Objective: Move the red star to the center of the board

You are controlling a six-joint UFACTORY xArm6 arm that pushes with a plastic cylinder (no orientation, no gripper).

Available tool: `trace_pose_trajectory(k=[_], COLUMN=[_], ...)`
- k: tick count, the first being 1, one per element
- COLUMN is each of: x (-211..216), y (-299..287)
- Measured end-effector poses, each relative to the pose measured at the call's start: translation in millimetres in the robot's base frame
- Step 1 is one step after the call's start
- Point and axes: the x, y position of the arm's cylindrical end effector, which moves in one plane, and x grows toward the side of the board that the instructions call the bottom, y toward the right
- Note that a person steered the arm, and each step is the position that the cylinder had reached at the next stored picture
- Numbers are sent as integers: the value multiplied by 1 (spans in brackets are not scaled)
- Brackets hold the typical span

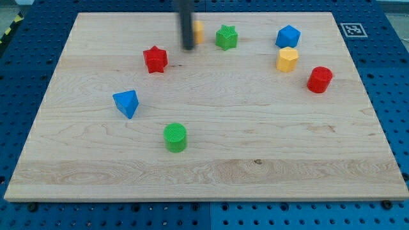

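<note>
The red star (155,59) lies on the wooden board (211,160) at the upper left of centre. My tip (188,48) is at the end of the dark rod coming down from the view's top. It stands to the right of the red star and slightly above it, apart from it. A yellow block (199,30) sits just behind the rod, partly hidden, so its shape is unclear.
A green star (226,37) lies right of the rod. A blue block (288,36), a yellow block (287,59) and a red cylinder (319,79) sit at the upper right. A blue triangular block (126,103) and a green cylinder (175,137) lie at the lower left.
</note>
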Motion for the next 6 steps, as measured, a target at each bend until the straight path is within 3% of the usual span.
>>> trace_pose_trajectory(k=[1, 3, 4, 5, 6], x=[21, 28, 6, 20, 42], y=[41, -140, -240, -284, -199])
